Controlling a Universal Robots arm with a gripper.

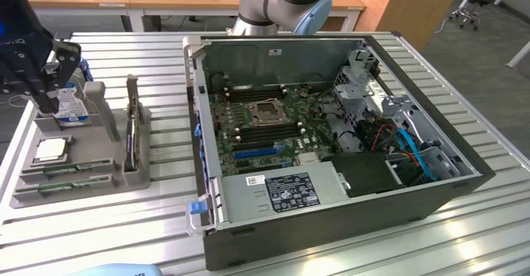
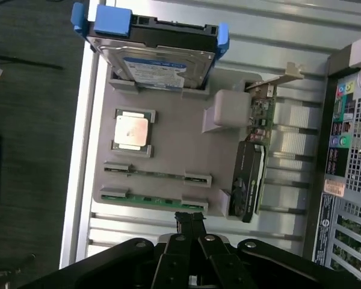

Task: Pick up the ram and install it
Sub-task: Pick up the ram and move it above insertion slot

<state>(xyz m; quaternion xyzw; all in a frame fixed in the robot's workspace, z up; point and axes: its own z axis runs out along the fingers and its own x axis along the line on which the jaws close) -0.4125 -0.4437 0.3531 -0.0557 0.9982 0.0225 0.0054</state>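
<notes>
**Seated in Tray, Untouched**

Two ram sticks (image 2: 153,200) on edge in slots along the gray tray (image 2: 180,150) rim, bare slatted tabletop (image 2: 126,227) alongside. Empty fingers (image 2: 184,221), pressed together, high above the tray. Farther in: one processor (image 2: 132,129), one hard drive (image 2: 156,66), one graphics card (image 2: 249,174).

an open computer case (image 1: 331,226) lies on a slatted metal table (image 1: 485,223). at the exterior view's left of it, a grey tray (image 2: 174,150) holds a hard drive (image 2: 153,66), a processor chip (image 2: 132,129) and a graphics card (image 2: 248,180).
</notes>
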